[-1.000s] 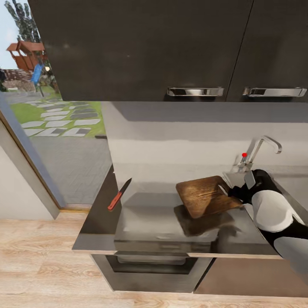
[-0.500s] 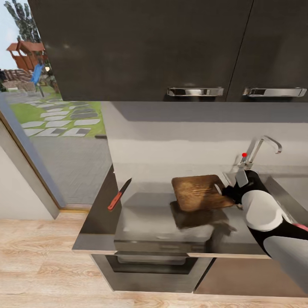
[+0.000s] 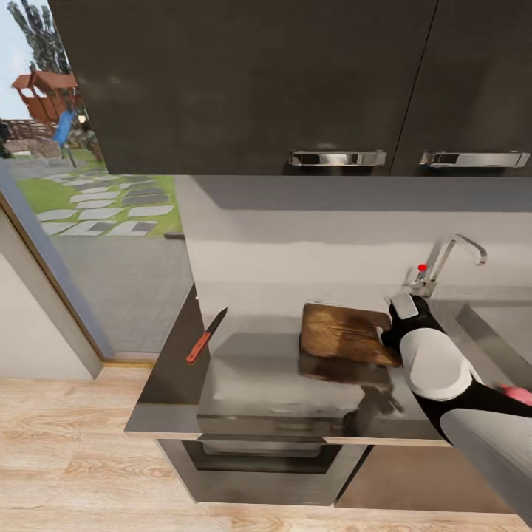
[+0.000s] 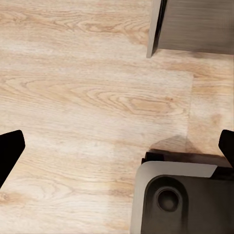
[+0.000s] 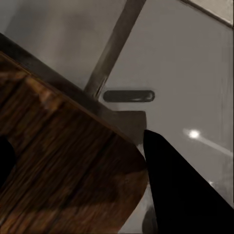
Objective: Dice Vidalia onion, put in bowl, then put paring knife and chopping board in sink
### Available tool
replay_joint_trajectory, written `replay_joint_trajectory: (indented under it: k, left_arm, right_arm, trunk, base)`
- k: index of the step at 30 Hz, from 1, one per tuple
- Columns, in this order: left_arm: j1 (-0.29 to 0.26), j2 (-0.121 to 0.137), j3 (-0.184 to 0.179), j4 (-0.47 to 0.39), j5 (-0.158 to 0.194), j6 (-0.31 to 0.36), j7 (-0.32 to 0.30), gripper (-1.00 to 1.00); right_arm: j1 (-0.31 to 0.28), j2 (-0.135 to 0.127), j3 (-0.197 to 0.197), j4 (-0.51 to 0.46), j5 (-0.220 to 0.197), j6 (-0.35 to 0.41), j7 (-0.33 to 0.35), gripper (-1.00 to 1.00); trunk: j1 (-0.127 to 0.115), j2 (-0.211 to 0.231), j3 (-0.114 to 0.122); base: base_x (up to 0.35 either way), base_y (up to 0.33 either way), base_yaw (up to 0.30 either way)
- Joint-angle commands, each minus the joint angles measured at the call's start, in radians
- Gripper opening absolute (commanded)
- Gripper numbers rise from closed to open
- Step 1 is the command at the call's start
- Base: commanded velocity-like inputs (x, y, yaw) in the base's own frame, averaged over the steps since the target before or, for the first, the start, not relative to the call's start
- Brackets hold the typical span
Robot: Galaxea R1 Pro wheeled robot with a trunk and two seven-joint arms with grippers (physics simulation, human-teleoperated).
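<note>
Wooden chopping board (image 3: 341,334) hangs tilted above the countertop (image 3: 251,369), its right edge pinched by the right gripper (image 3: 391,325); left gripper (image 4: 117,146) spread.

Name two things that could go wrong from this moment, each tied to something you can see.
1. The right gripper pinches the chopping board only at its edge, tilted above the countertop; it may slip from the fingers.
2. The paring knife lies near the countertop's left edge; a bump might knock it to the floor.
</note>
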Motion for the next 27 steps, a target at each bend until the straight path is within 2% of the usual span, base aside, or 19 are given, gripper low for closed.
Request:
replay_joint_trajectory:
  k: [1, 4, 8, 10, 14, 18, 27]
  left_arm:
    - [0.000, 0.000, 0.001, -0.001, 0.001, -0.002, -0.001, 1.00]
    - [0.000, 0.000, 0.001, -0.002, 0.001, -0.002, -0.001, 1.00]
    - [0.000, -0.001, 0.001, -0.001, 0.001, -0.002, -0.002, 1.00]
    - [0.000, -0.002, 0.001, -0.001, 0.001, -0.002, -0.002, 1.00]
    - [0.000, -0.002, 0.001, -0.001, 0.001, -0.002, -0.002, 1.00]
    - [0.000, -0.002, 0.001, -0.001, 0.001, -0.002, -0.002, 1.00]
    - [0.000, -0.002, 0.001, -0.002, 0.000, -0.002, -0.002, 1.00]
  right_arm:
    - [-0.001, 0.002, 0.003, -0.003, -0.012, 0.003, -0.027, -1.00]
    - [-0.001, 0.004, 0.058, -0.004, -0.013, 0.006, -0.053, -1.00]
    - [0.000, 0.003, 0.204, -0.001, -0.016, 0.011, -0.060, -1.00]
    - [0.000, 0.002, 0.240, 0.000, -0.017, 0.012, -0.060, -1.00]
    - [0.001, 0.003, 0.263, 0.000, -0.018, 0.012, -0.059, -1.00]
    - [0.001, 0.003, 0.267, 0.000, -0.019, 0.014, -0.046, -1.00]
    - [0.001, -0.001, 0.263, 0.035, -0.016, 0.015, 0.059, -1.00]
  trunk:
    - [0.001, -0.002, -0.002]
    - [0.001, -0.002, -0.002]
    - [0.001, -0.002, -0.002]
    - [0.001, -0.002, -0.002]
    - [0.001, -0.002, -0.002]
    - [0.001, -0.002, -0.002]
    - [0.001, -0.002, -0.002]
  base:
    - [0.000, 0.000, 0.000]
    - [0.000, 0.000, 0.000]
    - [0.000, 0.000, 0.000]
    - [0.000, 0.000, 0.000]
    - [0.000, 0.000, 0.000]
    - [0.000, 0.000, 0.000]
    - [0.000, 0.000, 0.000]
